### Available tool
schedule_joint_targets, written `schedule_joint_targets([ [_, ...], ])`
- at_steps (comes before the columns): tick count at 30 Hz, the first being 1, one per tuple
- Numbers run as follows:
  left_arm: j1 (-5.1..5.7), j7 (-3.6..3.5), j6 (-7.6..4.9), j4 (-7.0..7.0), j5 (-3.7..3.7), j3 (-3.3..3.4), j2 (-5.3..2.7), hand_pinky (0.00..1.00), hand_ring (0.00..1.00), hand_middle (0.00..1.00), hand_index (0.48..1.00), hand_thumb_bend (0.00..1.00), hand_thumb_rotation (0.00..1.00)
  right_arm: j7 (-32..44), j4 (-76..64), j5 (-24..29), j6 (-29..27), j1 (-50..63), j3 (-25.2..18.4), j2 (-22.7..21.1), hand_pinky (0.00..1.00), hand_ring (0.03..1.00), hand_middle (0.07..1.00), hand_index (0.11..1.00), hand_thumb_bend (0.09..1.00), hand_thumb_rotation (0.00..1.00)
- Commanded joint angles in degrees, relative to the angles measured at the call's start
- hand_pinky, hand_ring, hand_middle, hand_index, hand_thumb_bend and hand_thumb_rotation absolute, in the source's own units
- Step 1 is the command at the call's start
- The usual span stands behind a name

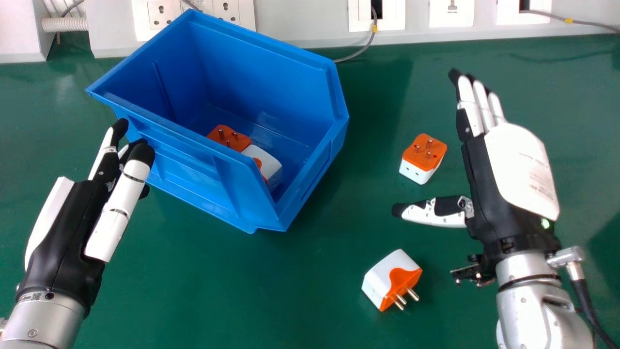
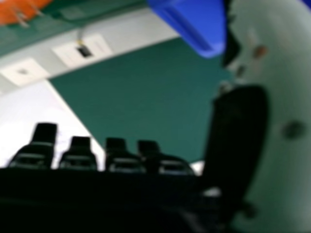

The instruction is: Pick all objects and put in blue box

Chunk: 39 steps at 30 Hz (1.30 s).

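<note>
The blue box [image 1: 220,97] stands at the upper left of the head view, with an orange-topped adapter [image 1: 229,137] and a white-and-orange adapter [image 1: 267,162] inside. On the green table, one orange-and-white adapter [image 1: 422,159] stands pins up, just left of my open right hand [image 1: 520,165]; another [image 1: 393,281] lies nearer with pins toward the front right. My left hand [image 1: 72,213] has its fingers extended beside the box's near left side, holding nothing. The right hand view has my right hand [image 2: 233,141], part of the blue box [image 2: 197,24] and an orange adapter [image 2: 19,10].
White wall panels with sockets [image 1: 450,12] run behind the green table [image 1: 271,291]. A grey cable [image 1: 361,51] droops from the panel behind the box. Another cable [image 1: 588,295] runs along my right forearm.
</note>
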Motion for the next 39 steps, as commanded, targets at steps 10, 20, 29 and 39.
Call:
schedule_joint_targets([
  [10,-0.62,-0.21,-0.56,-0.74,-0.45,0.33,0.63,0.88,0.95,0.97,1.0,0.49,1.0,1.7,13.2,0.5,4.5,-10.9,0.3,-2.0,0.91,1.0,1.0,0.976,0.693,0.12],
  [20,-0.96,-0.45,-0.93,-0.11,-0.32,0.36,0.91,0.88,0.95,0.97,1.0,0.49,1.0,2.4,24.8,0.7,8.6,-20.4,2.1,-2.2,0.9,0.999,0.999,0.963,0.688,0.12],
  [29,-1.16,-0.6,-1.43,0.6,-0.24,0.5,1.11,0.88,0.95,0.97,1.0,0.49,1.0,2.4,36.5,1.9,12.3,-29.5,4.3,-1.6,0.89,0.982,0.988,0.946,0.693,0.13],
  [39,-1.04,-0.79,-1.29,0.21,0.07,0.44,1.35,0.88,0.95,0.97,1.0,0.49,1.0,2.0,50.6,3.2,13.9,-39.6,8.0,-0.9,0.86,0.934,0.938,0.882,0.725,0.11],
])
